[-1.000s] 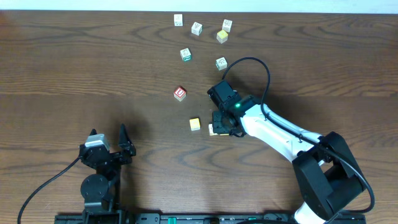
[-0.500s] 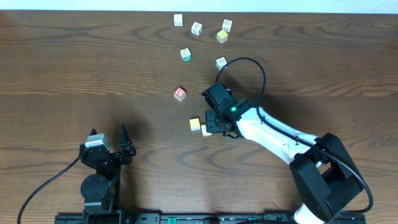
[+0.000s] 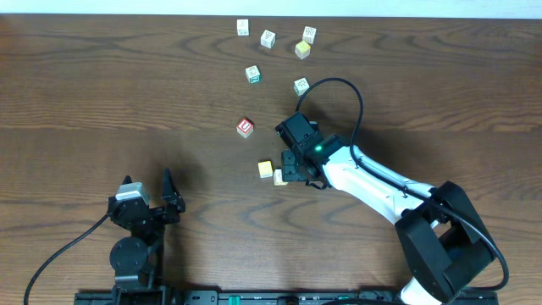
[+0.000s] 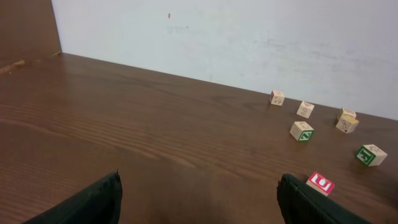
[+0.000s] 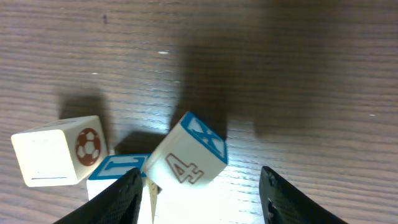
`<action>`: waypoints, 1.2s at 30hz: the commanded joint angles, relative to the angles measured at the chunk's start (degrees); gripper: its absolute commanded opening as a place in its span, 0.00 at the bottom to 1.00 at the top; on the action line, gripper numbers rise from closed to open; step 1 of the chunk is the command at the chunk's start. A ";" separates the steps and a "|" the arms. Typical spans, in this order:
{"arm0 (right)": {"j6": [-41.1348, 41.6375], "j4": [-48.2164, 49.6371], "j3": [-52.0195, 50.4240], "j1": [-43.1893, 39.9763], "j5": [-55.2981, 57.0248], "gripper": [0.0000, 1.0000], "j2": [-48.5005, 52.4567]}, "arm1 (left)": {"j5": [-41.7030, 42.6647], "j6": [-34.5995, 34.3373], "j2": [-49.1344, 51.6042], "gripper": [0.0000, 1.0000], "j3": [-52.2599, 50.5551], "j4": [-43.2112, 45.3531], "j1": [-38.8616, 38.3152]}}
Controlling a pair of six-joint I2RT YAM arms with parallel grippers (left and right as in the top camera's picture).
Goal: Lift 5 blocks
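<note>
Dark brown wood-grain table (image 3: pixel 102 76) is filling the whole overhead view, grain running left-right, light glinting off it in spots. In left wrist view a white wall (image 4: pixel 249 37) is standing along table's far edge, w/ a tiny red speck (image 4: pixel 168 15) showing high up. A brown panel (image 4: pixel 25 28) is butting against wall's left end; can't tell what it is.

A tilted block (image 5: pixel 189 155) shows an outlined brown 4 on one face and a blue X on another. The red block (image 4: pixel 321 183) bears a white U. Other prints are too small to read.
</note>
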 commanded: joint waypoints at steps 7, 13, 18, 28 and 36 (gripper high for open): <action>-0.42 -0.48 -0.52 -0.37 3.30 0.62 -0.37 | -0.50 0.55 -0.35 0.80 -1.09 -2.25 0.35; -3.98 0.74 -0.07 -0.35 1.75 0.62 -0.48 | -0.50 0.55 -0.35 0.80 -1.09 -2.27 0.35; -4.94 0.55 2.29 -0.35 1.57 0.61 -0.63 | -0.50 0.55 -0.35 0.80 -1.09 -2.25 0.35; -3.63 -0.39 5.44 -0.35 3.67 0.39 -0.68 | -0.50 0.55 -0.35 0.80 -1.09 -2.27 0.35; 6.91 -1.84 5.44 -0.35 5.68 0.48 -0.66 | -0.50 0.55 -0.35 0.80 -1.09 -2.27 0.35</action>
